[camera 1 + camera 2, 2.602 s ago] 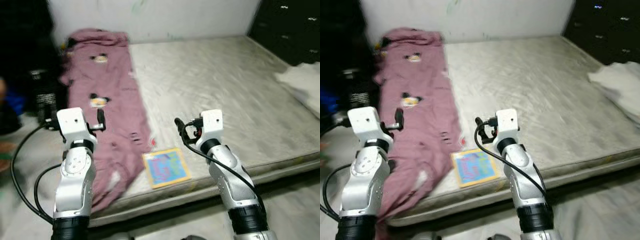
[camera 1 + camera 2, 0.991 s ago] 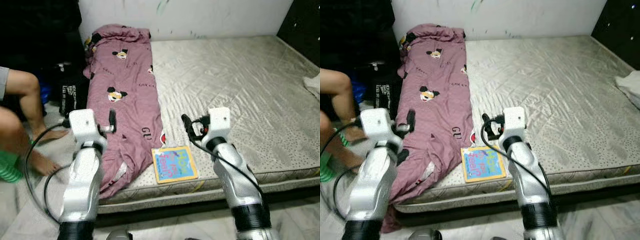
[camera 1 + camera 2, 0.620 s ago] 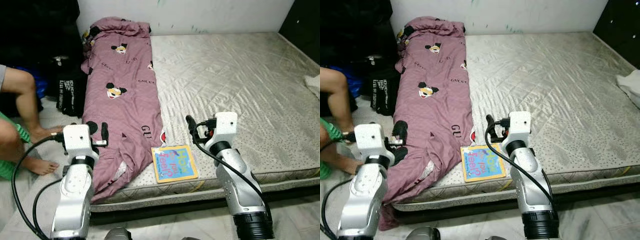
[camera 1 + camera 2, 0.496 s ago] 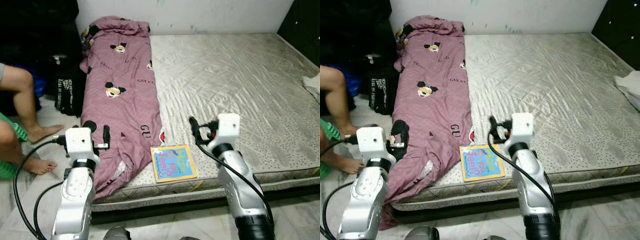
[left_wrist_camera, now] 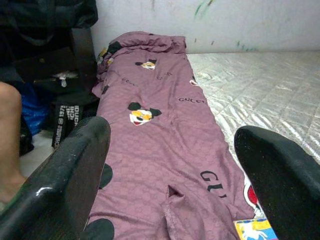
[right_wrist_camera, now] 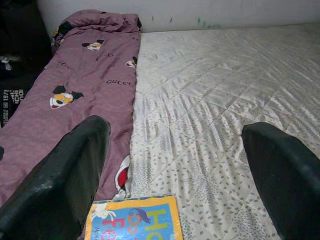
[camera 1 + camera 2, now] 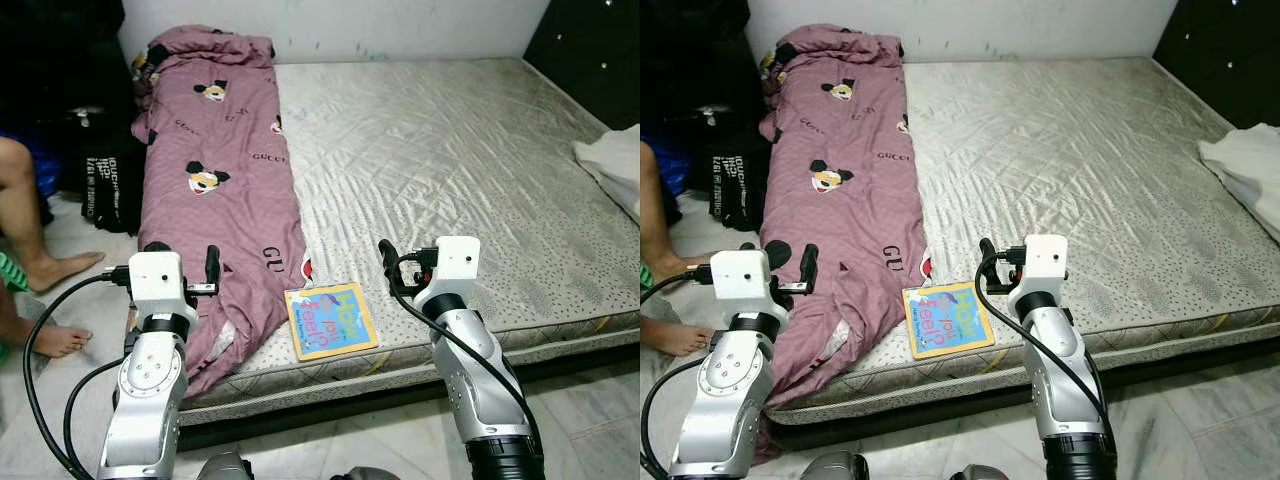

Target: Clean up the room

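Facing the bare grey quilted mattress, you have the colourful square picture book at its near edge beside the mauve cartoon-print blanket, with left end effector and right end effector both spread wide, empty, raised.

Bare mattress stretch open right of purple blanket, book at near edge
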{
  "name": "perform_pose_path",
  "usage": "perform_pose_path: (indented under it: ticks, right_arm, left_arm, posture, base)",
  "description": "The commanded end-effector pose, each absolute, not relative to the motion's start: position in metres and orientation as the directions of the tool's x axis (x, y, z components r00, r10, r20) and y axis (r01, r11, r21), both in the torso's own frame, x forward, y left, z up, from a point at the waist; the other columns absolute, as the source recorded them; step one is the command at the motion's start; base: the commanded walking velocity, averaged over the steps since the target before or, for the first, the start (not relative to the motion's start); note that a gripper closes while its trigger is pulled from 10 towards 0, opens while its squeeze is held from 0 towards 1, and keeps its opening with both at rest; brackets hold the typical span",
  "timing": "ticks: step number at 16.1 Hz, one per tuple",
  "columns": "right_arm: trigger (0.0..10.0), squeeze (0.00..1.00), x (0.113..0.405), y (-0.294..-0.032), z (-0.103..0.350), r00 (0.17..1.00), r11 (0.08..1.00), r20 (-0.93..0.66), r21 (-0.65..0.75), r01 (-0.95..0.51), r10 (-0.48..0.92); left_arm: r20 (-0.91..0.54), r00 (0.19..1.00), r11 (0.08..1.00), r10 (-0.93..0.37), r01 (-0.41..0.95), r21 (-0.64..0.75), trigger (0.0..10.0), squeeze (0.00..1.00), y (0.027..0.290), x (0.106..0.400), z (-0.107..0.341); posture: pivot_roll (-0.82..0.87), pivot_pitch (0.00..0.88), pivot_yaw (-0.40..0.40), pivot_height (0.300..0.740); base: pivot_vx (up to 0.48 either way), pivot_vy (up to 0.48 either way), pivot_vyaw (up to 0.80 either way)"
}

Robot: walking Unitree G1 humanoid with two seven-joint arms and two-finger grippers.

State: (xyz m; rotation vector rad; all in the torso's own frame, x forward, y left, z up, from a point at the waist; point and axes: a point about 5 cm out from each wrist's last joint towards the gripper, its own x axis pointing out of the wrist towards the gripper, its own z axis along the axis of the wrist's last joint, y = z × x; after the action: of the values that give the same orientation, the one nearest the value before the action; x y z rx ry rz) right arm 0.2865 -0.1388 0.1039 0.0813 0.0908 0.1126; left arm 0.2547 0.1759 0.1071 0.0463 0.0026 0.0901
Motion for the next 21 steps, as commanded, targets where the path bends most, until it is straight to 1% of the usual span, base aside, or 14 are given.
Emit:
perform_pose_path:
  ticks: [1,3,7,9,10,12,13,21]
  right_arm:
    - [10.0,0.00,0.2873,-0.1392,0.1072,0.991,0.991,-0.069,0.077,-0.106,0.112]
    - [10.0,0.00,0.2878,-0.1386,0.1074,0.991,0.991,-0.068,0.078,-0.111,0.117]
    - [10.0,0.00,0.2881,-0.1374,0.1080,0.990,0.990,-0.065,0.082,-0.118,0.123]
    - [10.0,0.00,0.2878,-0.1373,0.1082,0.990,0.989,-0.065,0.084,-0.119,0.124]
    - [10.0,0.00,0.2878,-0.1374,0.1082,0.990,0.989,-0.065,0.084,-0.119,0.124]
    - [10.0,0.00,0.2881,-0.1381,0.1079,0.990,0.990,-0.067,0.081,-0.118,0.123]
    - [10.0,0.00,0.2882,-0.1384,0.1079,0.990,0.990,-0.067,0.079,-0.118,0.124]
    - [10.0,0.00,0.2892,-0.1349,0.1046,0.986,0.988,-0.078,0.067,-0.141,0.146]
  left_arm:
    - [0.007,0.995,0.994,0.097,-0.097,0.044,10.0,0.00,0.1770,0.2555,0.1099]
    - [0.008,0.995,0.994,0.100,-0.100,0.044,10.0,0.00,0.1773,0.2559,0.1105]
    - [0.010,0.994,0.994,0.104,-0.105,0.042,10.0,0.00,0.1774,0.2560,0.1113]
    - [0.009,0.995,0.994,0.103,-0.103,0.040,10.0,0.00,0.1762,0.2560,0.1117]
    - [0.009,0.995,0.994,0.103,-0.103,0.040,10.0,0.00,0.1758,0.2560,0.1119]
    - [0.017,0.995,0.994,0.102,-0.102,0.036,10.0,0.00,0.1739,0.2572,0.1144]
    - [0.018,0.995,0.994,0.103,-0.103,0.036,10.0,0.00,0.1736,0.2573,0.1144]
    - [0.010,0.992,0.991,0.123,-0.124,0.046,10.0,0.00,0.1756,0.2586,0.1126]
  posture:
    - [0.04,0.080,-0.050,0.740]
    - [0.05,0.086,-0.052,0.736]
    - [0.05,0.091,-0.053,0.696]
    - [0.04,0.097,-0.052,0.666]
    - [0.04,0.097,-0.052,0.661]
    - [0.04,0.099,-0.052,0.636]
    - [0.04,0.098,-0.054,0.631]
    - [0.05,0.083,-0.063,0.631]
  base:
    - [0.000,0.000,0.00]
    - [0.000,0.000,0.00]
    - [0.000,0.000,0.00]
    - [0.000,0.000,0.00]
    - [0.000,0.000,0.00]
    - [0.000,0.000,0.00]
    - [0.000,0.000,0.00]
    - [0.000,0.000,0.00]
